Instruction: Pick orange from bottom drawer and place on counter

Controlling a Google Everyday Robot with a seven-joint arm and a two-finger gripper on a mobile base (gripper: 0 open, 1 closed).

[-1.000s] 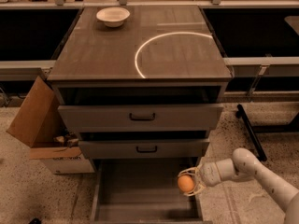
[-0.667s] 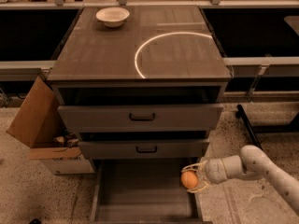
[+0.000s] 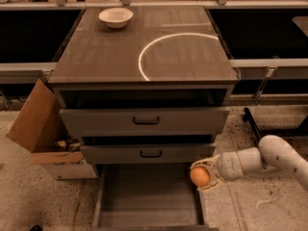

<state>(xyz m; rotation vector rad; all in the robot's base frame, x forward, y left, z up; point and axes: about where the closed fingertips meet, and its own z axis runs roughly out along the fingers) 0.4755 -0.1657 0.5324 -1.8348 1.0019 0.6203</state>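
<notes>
The tool (image 3: 202, 176) grips the orange (image 3: 199, 176) over the right rim of the bottom drawer (image 3: 144, 196); the tabletop (image 3: 106, 57) lies well above, leftward.

arm (image 3: 281, 154): extended leftward, low | gripper (image 3: 202, 175): lower right; clasping orange (image 3: 199, 177)

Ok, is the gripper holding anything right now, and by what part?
Yes. The gripper holds the orange, with its fingers closed around the fruit's sides, at the right edge of the open bottom drawer.

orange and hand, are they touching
Touching. The camera view shows the hand clasping the orange from above and below, at the drawer's right edge.
</notes>
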